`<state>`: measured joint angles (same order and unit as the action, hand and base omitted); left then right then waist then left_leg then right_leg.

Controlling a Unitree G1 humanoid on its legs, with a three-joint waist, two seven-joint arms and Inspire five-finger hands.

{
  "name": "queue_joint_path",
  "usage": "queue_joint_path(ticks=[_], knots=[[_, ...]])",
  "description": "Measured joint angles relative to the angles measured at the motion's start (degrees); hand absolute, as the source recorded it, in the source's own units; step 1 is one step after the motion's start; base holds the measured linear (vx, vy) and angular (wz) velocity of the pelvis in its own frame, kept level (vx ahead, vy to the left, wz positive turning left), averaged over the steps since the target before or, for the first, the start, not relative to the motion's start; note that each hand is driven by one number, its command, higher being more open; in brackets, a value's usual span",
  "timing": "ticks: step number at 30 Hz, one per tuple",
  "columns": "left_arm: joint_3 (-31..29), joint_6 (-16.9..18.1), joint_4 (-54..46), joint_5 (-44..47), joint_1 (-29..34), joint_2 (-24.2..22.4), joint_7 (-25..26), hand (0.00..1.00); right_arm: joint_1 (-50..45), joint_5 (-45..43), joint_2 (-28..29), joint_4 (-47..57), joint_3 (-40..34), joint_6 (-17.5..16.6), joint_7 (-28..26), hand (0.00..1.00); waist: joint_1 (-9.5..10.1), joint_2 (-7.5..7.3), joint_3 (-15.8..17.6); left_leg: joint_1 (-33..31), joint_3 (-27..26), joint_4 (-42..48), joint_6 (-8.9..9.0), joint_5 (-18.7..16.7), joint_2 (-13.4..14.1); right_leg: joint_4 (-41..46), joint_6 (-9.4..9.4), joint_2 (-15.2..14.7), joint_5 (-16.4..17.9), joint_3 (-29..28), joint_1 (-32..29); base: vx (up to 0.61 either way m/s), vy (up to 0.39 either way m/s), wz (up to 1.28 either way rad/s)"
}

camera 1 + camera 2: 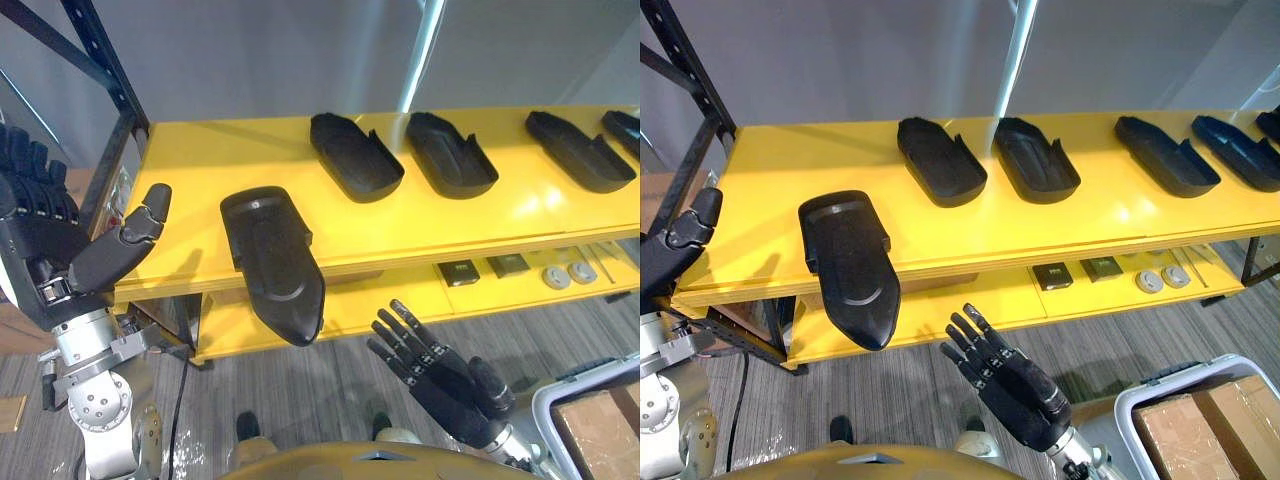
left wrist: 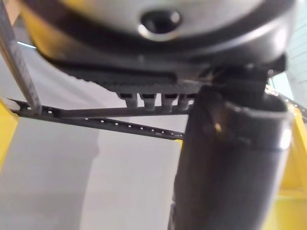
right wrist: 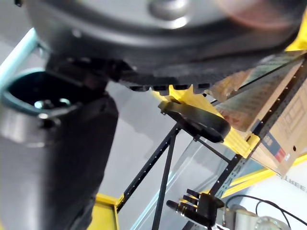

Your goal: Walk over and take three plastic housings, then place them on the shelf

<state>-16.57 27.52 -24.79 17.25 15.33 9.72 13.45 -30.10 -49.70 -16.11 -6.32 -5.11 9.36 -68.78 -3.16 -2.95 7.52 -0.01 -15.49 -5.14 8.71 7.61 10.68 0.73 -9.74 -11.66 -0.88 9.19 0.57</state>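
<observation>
Several black plastic housings lie on the yellow shelf [image 1: 200,150]. One housing [image 1: 272,262] rests rounded side up, its tip hanging over the front edge; the right wrist view shows it from below [image 3: 196,120]. Others sit hollow side up further back [image 1: 355,155] [image 1: 450,153] [image 1: 580,150]. My left hand [image 1: 60,250] is open beside the shelf's left end, thumb pointing toward the overhanging housing, a short gap away. My right hand [image 1: 1015,385] is open below the front edge, fingers straight and pointing up at that housing, holding nothing.
A black rack upright [image 1: 100,50] stands at the shelf's left end. The lower yellow level carries small dark boxes [image 1: 460,272] and round parts [image 1: 570,273]. A white crate with a cardboard box [image 1: 1200,420] sits on the floor at the lower right.
</observation>
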Motion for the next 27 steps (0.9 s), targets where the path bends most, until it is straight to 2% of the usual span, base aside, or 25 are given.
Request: queue_joint_path(ticks=[5, 12, 15, 18, 27], knots=[[1.59, -0.2, 0.0, -2.24, -1.81, 1.21, 2.09, 1.0, 2.59, 0.02, -0.05, 0.03, 5.07, -0.02, -0.13, 1.0, 0.15, -0.98, 0.81, -0.99, 0.25, 0.06, -0.24, 0.72, -0.1, 0.16, -0.02, 0.05, -0.92, -0.11, -0.5, 0.04, -0.002, 0.01], [2.98, -0.44, 0.0, -2.39, -2.18, 1.78, 2.12, 1.0, 6.14, 0.01, -0.47, 0.05, 7.1, 0.26, -0.09, 1.0, 1.24, 0.21, 2.08, -0.7, 1.66, 0.02, -0.15, 0.65, -0.11, 0.15, 0.39, 0.16, -0.61, 1.14, 0.77, 0.01, -0.01, 0.1], [3.07, -0.44, 0.0, -2.39, -2.17, 1.92, 2.13, 1.0, 7.59, 0.0, -2.43, 0.05, 8.29, 0.26, 0.26, 1.0, 1.95, 0.64, 3.22, -0.69, 2.65, 0.0, -0.2, 0.68, -0.09, 0.22, 0.86, 0.19, 0.09, 2.27, 1.55, -0.05, -0.002, 0.15], [3.06, -0.44, -0.01, -2.38, -2.14, 1.92, 2.15, 1.0, 8.62, -0.03, -2.41, 0.03, 8.66, 0.26, 0.83, 1.0, 2.95, 0.59, 3.32, -1.09, 3.21, 0.0, -0.26, 0.95, -0.07, 0.22, 0.85, 0.22, 0.1, 2.78, 1.54, -0.04, 0.0, 0.11], [2.53, -0.52, -0.09, -2.38, -1.99, 1.94, 2.01, 1.0, 13.23, -0.04, -1.55, -2.97, 11.23, 1.51, 1.97, 1.0, 4.29, 0.34, 3.49, -1.72, 5.28, 0.01, -0.21, 1.49, -0.14, 0.22, 1.04, 0.32, 0.41, 4.66, 2.28, 0.0, -0.006, 0.1]])
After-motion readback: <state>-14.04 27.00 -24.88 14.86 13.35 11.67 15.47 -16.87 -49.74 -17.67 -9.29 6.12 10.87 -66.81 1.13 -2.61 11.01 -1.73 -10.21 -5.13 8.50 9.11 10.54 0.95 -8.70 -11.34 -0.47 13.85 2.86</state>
